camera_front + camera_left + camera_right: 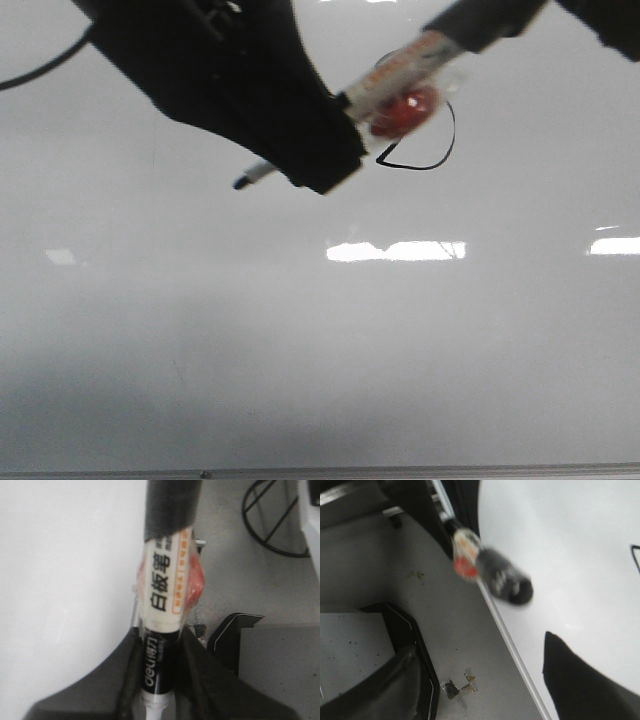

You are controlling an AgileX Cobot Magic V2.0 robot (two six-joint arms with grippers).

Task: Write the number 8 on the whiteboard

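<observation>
The whiteboard (300,330) fills the front view, glossy pale grey with bright reflections. My left gripper (300,165) is shut on a whiteboard marker (400,70) with a red lump taped to its body. The marker's tip (241,182) sticks out low and to the left, over the board. In the left wrist view the jaws (160,680) clamp the marker's black barrel (159,655). A thin black stroke of the number 8 (440,155), a curve with a pointed corner, lies right of the gripper, partly hidden by the marker. My right gripper (490,690) is open and empty beyond the board's edge.
The board's thin metal edge (510,645) runs past grey floor with scraps of debris (457,687). A black-rimmed box (400,630) sits beside the right gripper. A black wire ring (270,525) lies on the floor. A black cable (40,65) crosses the board's top left.
</observation>
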